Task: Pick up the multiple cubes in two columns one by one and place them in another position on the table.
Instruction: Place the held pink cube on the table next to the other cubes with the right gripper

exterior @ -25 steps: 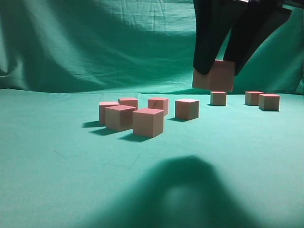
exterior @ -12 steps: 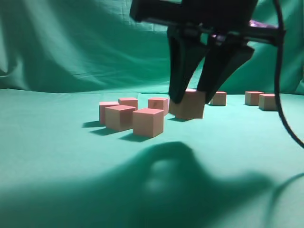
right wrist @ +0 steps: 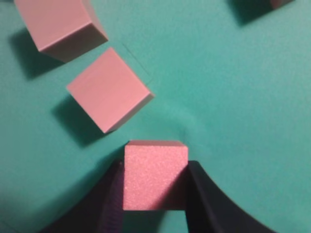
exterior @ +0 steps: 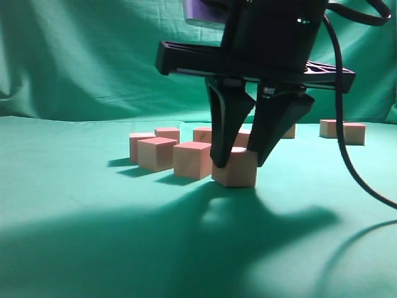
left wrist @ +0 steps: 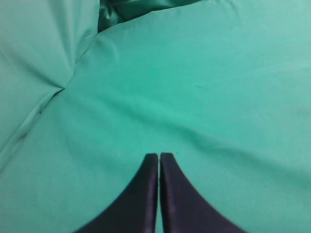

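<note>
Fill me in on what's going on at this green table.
The right gripper is shut on a small pinkish-red wooden cube, which sits at or just above the green cloth table, beside a cluster of matching cubes. More cubes stand farther back on the right. The left gripper is shut and empty over bare cloth.

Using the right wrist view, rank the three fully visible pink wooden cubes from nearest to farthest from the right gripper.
1. The pink wooden cube clamped between the fingers of the right gripper, at bottom centre.
2. The tilted pink cube on the green cloth, just up and left of it.
3. The pink cube at the top-left corner, farthest away.
</note>
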`<state>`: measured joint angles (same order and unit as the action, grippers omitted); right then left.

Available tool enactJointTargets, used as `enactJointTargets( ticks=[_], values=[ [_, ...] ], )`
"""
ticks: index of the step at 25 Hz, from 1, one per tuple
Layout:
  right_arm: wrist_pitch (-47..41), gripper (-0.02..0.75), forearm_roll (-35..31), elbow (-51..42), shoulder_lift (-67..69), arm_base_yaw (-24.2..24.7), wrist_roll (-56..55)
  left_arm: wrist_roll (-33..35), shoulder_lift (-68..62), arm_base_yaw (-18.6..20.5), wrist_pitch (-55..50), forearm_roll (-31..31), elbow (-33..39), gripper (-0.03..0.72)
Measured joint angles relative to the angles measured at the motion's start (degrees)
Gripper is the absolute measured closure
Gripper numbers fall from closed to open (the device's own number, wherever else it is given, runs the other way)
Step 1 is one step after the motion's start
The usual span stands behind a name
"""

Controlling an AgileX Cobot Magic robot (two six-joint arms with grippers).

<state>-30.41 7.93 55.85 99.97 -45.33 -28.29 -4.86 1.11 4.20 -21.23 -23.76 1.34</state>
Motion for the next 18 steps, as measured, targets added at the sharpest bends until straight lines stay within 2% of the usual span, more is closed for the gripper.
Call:
enactJointTargets(
  ticks=[13, 18],
  values=[
    [0.11, 0.483, 0.0, 0.45, 0.32, 0.0, 0.0, 0.0, 0.0, 0.0, 0.0, 0.0, 0.0, 0.688],
    [-5.28, 0.319, -0.23, 3.65, 0.68, 0.0, 0.22, 0.0, 0.0, 0.0, 0.0, 0.0, 0.0, 0.688]
  ],
)
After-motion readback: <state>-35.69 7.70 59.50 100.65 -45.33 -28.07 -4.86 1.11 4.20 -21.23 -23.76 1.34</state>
